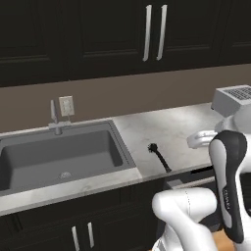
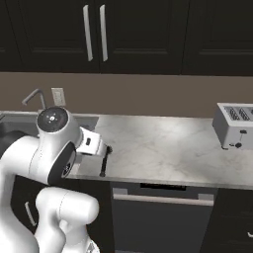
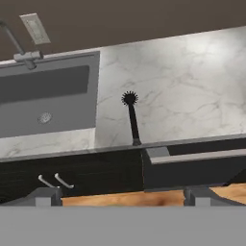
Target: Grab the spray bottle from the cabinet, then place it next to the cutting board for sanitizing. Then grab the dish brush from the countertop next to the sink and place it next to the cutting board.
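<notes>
We're lining up on the dish brush (image 3: 131, 117), flat on the countertop (image 3: 192, 86) just right of the sink (image 3: 48, 96), handle tip at the front edge. Our gripper (image 3: 120, 197) hangs back, seemingly wide open and empty; a clumsy descent could nudge that brush off.

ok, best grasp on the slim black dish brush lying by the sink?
Grip the black dish brush mid-handle, coming from above with fingers across its width. It lies flat on the white marble countertop, round bristle head toward the wall, handle end at the front edge.
</notes>
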Robot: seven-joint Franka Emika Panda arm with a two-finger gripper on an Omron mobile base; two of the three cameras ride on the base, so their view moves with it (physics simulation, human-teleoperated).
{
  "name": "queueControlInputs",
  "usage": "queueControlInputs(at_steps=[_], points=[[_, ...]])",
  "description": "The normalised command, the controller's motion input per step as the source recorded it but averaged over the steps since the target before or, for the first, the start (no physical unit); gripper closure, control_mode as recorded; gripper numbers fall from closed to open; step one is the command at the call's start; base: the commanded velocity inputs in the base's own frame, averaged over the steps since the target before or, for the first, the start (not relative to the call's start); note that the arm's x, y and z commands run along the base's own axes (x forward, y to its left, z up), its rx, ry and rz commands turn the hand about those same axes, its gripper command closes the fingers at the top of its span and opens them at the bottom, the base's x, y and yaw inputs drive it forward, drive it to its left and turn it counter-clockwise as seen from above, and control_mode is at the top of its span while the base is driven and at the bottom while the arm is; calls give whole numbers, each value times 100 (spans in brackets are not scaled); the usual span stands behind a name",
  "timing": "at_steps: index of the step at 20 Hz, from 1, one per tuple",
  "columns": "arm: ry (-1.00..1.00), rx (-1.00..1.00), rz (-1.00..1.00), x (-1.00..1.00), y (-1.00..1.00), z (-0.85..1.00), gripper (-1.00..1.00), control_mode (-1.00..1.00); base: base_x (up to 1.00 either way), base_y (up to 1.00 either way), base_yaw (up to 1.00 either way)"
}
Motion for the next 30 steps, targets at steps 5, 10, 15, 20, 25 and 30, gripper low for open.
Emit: queueControlInputs(at_steps=[5, 10, 15, 20, 25, 30], points=[[14, 0, 0, 55, -1, -65, -100, -100, 0, 0, 0], [12, 0, 0, 43, 0, -60, -100, -100, 0, 0, 0], [15, 0, 0, 48, 0, -55, -100, -100, 0, 0, 0], [10, 0, 0, 45, 0, -50, -100, -100, 0, 0, 0], [3, 0, 0, 37, 0, -37, -100, -100, 0, 0, 0], [0, 0, 0, 35, 0, -40, -100, -100, 0, 0, 0]])
